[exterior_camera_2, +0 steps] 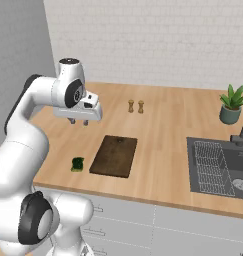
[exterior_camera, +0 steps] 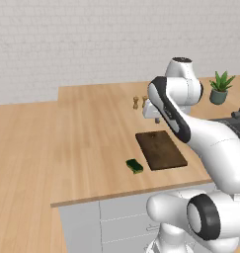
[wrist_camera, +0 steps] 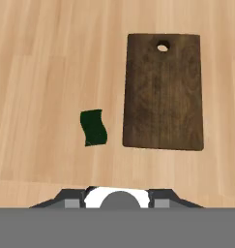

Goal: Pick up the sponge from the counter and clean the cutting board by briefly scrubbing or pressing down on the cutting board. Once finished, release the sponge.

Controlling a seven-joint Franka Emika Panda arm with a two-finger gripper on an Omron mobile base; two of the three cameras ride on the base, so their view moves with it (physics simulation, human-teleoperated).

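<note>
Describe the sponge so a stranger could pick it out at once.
Start at the long tan counter and find the dark-brown cutting board lying flat near its front edge. Just beside the board, on the side away from the sink and apart from it, lies the sponge. It is the only small dark-green block there, far smaller than the board.

Sponge point(exterior_camera_2: 77, 164) sits on the counter point(exterior_camera_2: 163, 130) near its front edge, just left of the cutting board point(exterior_camera_2: 114, 155), not touching. Gripper point(exterior_camera_2: 78, 121) hangs above the counter, left of the board, holding nothing. Sink point(exterior_camera_2: 218, 165) sits toward the right end.
</note>
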